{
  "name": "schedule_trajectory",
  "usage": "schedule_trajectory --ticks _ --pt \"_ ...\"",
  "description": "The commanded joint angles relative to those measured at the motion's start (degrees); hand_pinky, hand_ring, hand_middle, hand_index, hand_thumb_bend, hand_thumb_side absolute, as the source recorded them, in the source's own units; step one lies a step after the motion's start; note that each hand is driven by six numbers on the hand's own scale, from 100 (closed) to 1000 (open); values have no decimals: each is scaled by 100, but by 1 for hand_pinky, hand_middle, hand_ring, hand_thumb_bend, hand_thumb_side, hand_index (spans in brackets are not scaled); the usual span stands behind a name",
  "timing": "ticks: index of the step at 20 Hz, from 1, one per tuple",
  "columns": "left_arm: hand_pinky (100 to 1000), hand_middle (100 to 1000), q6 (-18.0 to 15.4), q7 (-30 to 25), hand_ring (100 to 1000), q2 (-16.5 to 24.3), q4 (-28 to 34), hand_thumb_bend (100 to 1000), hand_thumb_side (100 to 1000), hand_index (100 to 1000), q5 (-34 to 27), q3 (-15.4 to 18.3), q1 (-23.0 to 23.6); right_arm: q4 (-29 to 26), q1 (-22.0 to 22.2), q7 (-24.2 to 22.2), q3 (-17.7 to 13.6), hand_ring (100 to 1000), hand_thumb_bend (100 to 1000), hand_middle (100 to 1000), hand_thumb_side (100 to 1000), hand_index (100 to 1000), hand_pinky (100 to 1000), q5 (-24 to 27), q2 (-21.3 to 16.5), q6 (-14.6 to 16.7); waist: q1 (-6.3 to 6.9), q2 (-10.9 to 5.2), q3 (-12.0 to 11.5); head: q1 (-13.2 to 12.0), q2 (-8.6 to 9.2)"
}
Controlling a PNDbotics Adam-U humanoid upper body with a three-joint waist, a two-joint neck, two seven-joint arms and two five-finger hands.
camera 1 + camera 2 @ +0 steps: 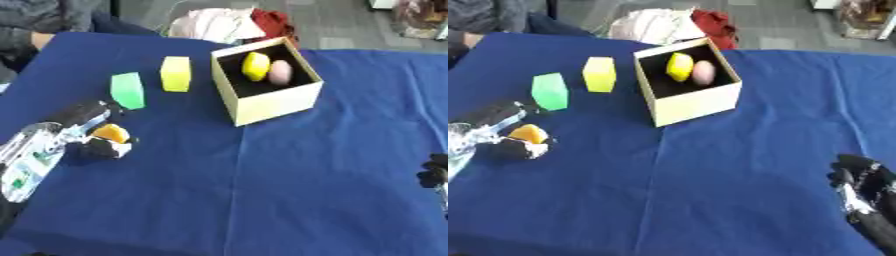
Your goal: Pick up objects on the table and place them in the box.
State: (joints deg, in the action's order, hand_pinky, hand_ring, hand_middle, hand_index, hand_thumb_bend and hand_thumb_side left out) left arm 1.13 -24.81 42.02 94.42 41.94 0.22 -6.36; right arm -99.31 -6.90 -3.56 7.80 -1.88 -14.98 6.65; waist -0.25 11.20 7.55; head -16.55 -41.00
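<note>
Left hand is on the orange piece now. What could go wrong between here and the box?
The left hand curls round only part of the orange object, so it may slip out on lifting. The green block and yellow block stand just behind the straight path from it to the box, so a low carry that strays could topple them. The box already holds a yellow object and a pink one, so a drop may bounce.
</note>
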Motion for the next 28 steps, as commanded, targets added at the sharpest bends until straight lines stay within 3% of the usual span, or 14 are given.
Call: schedule_trajectory --ticks 1,3,9,13,19,24,28 --pt "720 682 -143 -190 615 199 103 275 290 805 102 139 22 -133 -41 27 -49 657 100 643 404 764 655 -29 -137 3 96 -12 3 -5 22" --pt "662 601 -167 -212 541 195 150 295 232 751 193 175 43 -131 -38 29 -52 657 100 643 404 764 655 -30 -136 2 99 -12 3 3 19" --pt "525 409 -161 -100 371 190 284 237 223 632 431 227 44 -129 -35 32 -54 657 100 643 405 764 655 -31 -133 2 103 -13 6 24 12" --pt "455 342 -91 157 289 189 355 100 214 590 400 278 19 -126 -34 36 -58 657 100 642 405 763 655 -34 -132 2 104 -14 6 59 13" --pt "345 249 74 592 157 205 625 100 237 555 245 442 -22 -128 -32 42 -63 656 100 642 404 763 655 -36 -129 2 110 -17 4 87 27" --pt "334 229 96 747 142 317 945 100 240 538 18 502 -188 -122 -25 43 -60 656 100 642 405 763 655 -38 -137 0 117 -30 -1 95 35" --pt "334 228 -31 598 142 537 1029 100 238 537 -262 311 -692 -114 -23 20 -36 656 100 641 402 763 655 -39 -141 0 122 -58 9 93 53"
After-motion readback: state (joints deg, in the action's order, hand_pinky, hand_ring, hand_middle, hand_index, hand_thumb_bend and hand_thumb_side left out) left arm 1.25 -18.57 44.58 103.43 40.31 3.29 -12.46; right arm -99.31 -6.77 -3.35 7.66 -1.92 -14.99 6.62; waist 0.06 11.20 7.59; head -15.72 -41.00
